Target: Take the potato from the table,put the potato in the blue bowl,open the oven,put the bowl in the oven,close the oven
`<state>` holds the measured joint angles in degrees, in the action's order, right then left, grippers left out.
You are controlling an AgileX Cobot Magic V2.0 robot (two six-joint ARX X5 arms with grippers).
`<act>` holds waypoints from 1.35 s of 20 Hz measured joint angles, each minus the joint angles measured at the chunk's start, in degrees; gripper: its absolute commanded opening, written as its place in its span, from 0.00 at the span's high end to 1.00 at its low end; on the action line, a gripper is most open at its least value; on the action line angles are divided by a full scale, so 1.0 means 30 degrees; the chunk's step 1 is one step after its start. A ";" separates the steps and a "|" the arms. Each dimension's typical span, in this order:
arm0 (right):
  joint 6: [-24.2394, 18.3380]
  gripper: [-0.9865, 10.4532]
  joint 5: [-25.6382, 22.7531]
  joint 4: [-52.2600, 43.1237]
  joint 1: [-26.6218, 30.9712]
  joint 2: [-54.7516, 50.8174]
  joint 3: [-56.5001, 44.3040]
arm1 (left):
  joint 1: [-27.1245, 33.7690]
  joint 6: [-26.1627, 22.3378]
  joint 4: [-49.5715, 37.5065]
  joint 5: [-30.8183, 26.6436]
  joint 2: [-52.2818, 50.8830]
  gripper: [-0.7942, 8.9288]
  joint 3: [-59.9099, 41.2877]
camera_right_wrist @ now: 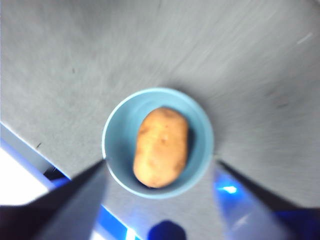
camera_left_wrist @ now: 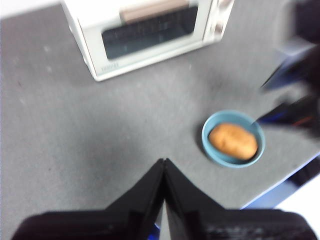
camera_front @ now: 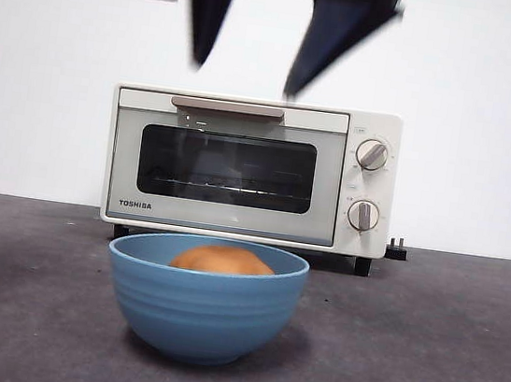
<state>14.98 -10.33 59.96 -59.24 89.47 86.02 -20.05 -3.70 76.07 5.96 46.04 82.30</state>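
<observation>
Right gripper (camera_right_wrist: pixel 160 165) spread wide above smooth oval potato (camera_right_wrist: pixel 161 146) in ridged blue bowl (camera_right_wrist: pixel 116 131); left gripper (camera_left_wrist: pixel 164 165) clenched.

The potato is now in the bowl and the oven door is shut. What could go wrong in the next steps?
1. The bowl stands close before the oven; the opening door may hit it.
2. The potato lies loose and rises above the rim, so tilting the bowl could spill it.
3. The open right gripper is above the bowl; a grip on the rim may slip.

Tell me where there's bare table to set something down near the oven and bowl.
The table is bare on both sides of the blue bowl, which holds the potato. It is tighter between the bowl and the oven; the right gripper hangs open above.
</observation>
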 measured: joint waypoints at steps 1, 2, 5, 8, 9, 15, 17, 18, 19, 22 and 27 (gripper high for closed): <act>-0.0007 0.85 -0.0641 0.0306 -0.0087 -0.0911 0.0022 | 0.0000 -0.0248 -0.0204 0.0000 0.0648 0.92 0.0000; -0.0007 0.89 -0.1217 0.0663 -0.0146 -0.1923 0.0058 | 0.0000 -0.0437 -0.0758 0.0000 0.1304 0.92 0.0000; 0.0029 0.92 -0.3424 0.1974 -0.0124 -0.4903 0.0146 | 0.0000 -0.0911 -0.3942 0.0087 0.3213 0.92 0.0000; 0.0495 0.92 -0.4830 0.3570 -0.0109 -0.7526 0.0146 | 0.0000 -0.1209 -0.6280 0.0095 0.5515 0.92 0.0000; 0.0670 0.92 -0.5158 0.4036 -0.0109 -0.8255 0.0146 | 0.0000 -0.1333 -0.6863 0.0138 0.6339 0.92 0.0000; 0.2033 0.92 -0.7242 0.5916 -0.0109 -1.2094 0.0146 | 0.0000 -0.1756 -1.1373 0.3089 1.1366 0.92 0.0000; 0.2390 0.92 -0.7344 0.5916 -0.0117 -1.2874 0.0146 | 0.0000 -0.1763 -1.2473 0.3140 1.2276 0.92 0.0000; 0.2579 0.92 -0.7344 0.5916 -0.0117 -1.3398 0.0146 | 0.0000 -0.1763 -1.3158 0.3162 1.2845 0.92 0.0000; 0.2681 0.92 -0.7358 0.5916 -0.0117 -1.3755 0.0146 | 0.0000 -0.1763 -1.3617 0.3162 1.3238 0.92 0.0000; 0.3111 0.92 -0.7351 0.5916 -0.0117 -1.4965 0.0146 | 0.0044 -0.1756 -1.4746 0.3198 1.4382 0.92 0.0000; 0.3621 0.92 -0.7358 0.5916 -0.0117 -1.6910 0.0146 | 0.0342 -0.1756 -1.6415 0.5027 1.5839 0.92 0.0000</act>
<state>25.85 -32.40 77.71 -59.59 38.74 86.46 -19.03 -8.97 26.83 21.04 93.56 82.30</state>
